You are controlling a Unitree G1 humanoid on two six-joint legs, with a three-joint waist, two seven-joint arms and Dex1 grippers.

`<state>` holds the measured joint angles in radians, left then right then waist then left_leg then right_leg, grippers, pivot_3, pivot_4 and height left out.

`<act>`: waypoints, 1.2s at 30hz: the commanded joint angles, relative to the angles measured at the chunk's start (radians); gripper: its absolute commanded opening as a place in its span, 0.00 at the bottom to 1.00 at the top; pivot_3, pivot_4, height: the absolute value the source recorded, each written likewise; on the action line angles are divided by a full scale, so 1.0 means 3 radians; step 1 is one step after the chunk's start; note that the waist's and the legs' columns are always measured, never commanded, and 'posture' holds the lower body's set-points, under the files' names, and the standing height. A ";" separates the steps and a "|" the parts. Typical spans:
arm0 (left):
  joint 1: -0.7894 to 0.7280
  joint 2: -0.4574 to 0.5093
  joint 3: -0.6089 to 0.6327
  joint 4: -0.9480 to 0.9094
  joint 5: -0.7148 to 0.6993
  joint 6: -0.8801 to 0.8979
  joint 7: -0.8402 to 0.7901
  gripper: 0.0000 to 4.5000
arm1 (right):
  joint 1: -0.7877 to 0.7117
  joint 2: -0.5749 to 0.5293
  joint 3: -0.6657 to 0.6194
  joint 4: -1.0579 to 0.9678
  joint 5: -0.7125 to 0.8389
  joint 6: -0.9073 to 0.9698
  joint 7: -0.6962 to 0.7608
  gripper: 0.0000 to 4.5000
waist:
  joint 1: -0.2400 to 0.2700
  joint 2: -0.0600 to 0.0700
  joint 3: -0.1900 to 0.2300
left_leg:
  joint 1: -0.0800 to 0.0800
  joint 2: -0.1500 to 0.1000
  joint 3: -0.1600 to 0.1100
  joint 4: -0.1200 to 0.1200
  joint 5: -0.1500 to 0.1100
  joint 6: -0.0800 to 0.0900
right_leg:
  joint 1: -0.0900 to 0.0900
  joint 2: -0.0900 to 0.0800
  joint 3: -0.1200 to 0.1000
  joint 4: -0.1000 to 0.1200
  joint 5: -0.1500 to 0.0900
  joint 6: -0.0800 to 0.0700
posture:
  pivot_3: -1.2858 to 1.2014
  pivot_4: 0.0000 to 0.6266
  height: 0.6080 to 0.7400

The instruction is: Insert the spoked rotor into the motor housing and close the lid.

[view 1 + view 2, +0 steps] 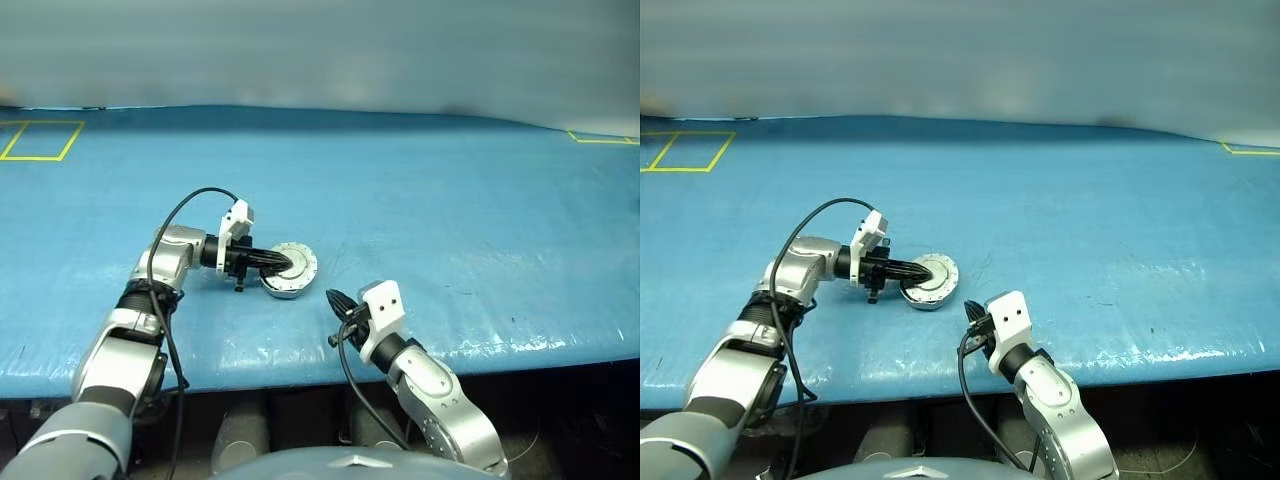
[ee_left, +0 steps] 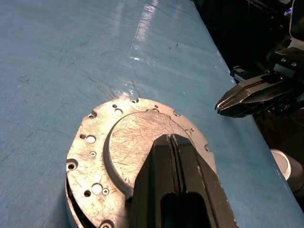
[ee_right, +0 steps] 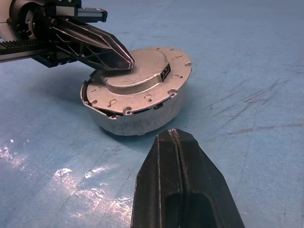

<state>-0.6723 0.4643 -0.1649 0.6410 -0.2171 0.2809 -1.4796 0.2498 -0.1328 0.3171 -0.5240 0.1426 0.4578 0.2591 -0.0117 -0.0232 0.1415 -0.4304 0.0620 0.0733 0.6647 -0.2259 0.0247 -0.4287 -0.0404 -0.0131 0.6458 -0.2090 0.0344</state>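
Blue sheeting covers the bench (image 1: 420,200), and just left of centre in the head views sits the motor housing (image 3: 142,121) with the lid (image 3: 137,78) lying on it, slightly ajar at one edge. The left tool (image 1: 283,264), closed and holding nothing, rests its tips on the lid's raised centre. Pressing straight down there, not sideways, should seat the lid. The right tool (image 1: 335,298), also closed and empty, hovers nearby, lower centre.
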 commanded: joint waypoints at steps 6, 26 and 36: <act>0.0591 -0.0003 0.0353 -0.1183 -0.0379 0.0200 0.0496 0.00 | -0.0320 -0.0072 -0.0204 -0.0484 0.0328 0.0437 0.0084 0.00 | -0.0009 0.0000 0.0000 | -0.0001 0.0003 0.0000 0.0000 0.0000 0.0000 | -0.0002 0.0000 0.0000 0.0002 0.0000 0.0000 | 0.52 0.24 1.00; 0.2665 -0.0890 0.0770 -0.2911 -0.0174 -0.0959 0.2826 0.00 | -0.1918 -0.0558 0.0185 0.0555 0.0312 0.0829 0.0837 0.99 | 0.0000 0.0000 -0.0001 | 0.0005 -0.0001 0.0007 0.0000 0.0001 0.0003 | 0.0001 -0.0004 0.0003 0.0001 0.0013 -0.0010 | 0.52 0.24 1.00; 0.3049 -0.1028 0.0617 -0.2924 -0.0112 -0.1248 0.3106 0.00 | -0.2296 -0.0416 0.0279 0.1267 0.0117 0.0549 0.0997 0.99 | 0.0002 0.0001 -0.0001 | 0.0004 -0.0001 0.0008 0.0000 0.0001 0.0003 | 0.0000 -0.0005 0.0001 0.0000 0.0012 -0.0009 | 0.52 0.24 1.00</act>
<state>0.2420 0.1601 0.0308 -0.2010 -0.2529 -0.0621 -0.5542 -0.4198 -0.2629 0.4023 -0.1557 0.1874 0.6519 0.5458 -0.0111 -0.0229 0.1413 -0.4291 0.0619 0.0757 0.6646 -0.2256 0.0255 -0.4287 -0.0418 -0.0129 0.6459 -0.2054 0.0317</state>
